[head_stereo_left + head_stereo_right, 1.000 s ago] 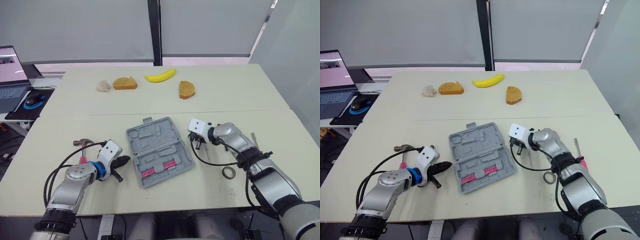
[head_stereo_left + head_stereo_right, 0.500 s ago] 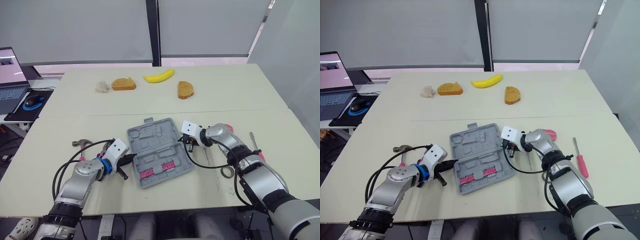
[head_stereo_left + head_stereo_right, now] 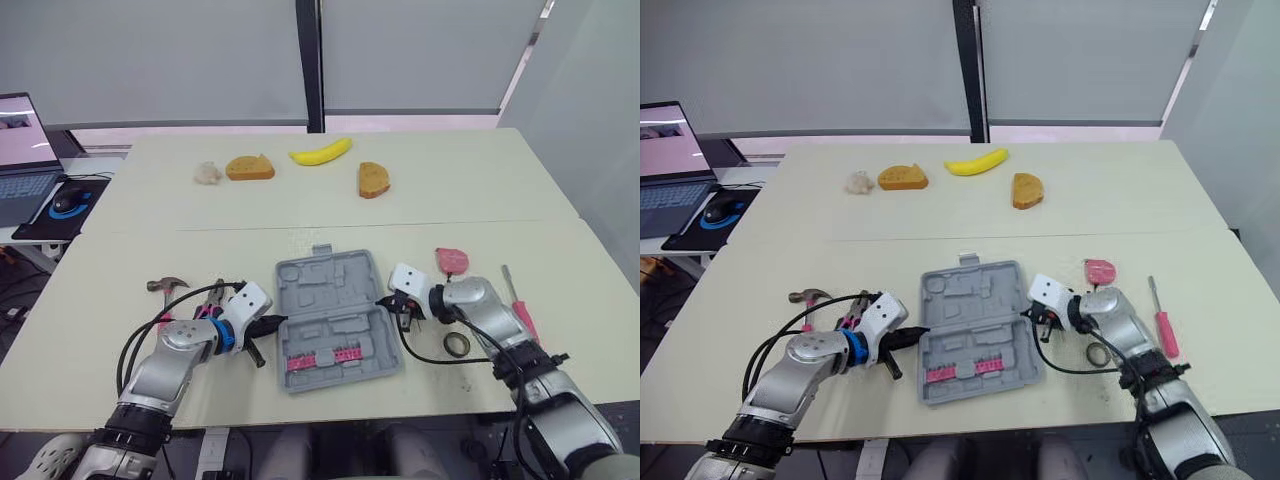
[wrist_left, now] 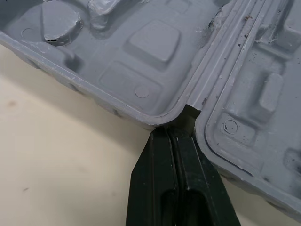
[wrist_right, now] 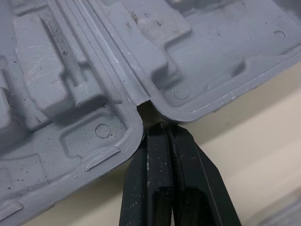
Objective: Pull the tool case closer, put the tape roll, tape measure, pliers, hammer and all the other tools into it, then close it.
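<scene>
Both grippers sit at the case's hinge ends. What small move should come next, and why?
Probably keep both grippers shut at the hinge ends and pull the case a little closer. The tool case lies open, close to the table's front edge, and the tape roll is not yet in it.

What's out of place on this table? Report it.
Food among tools: a banana, the left bread slice, the right bread slice and a pale lump lie along the table's far side.
</scene>
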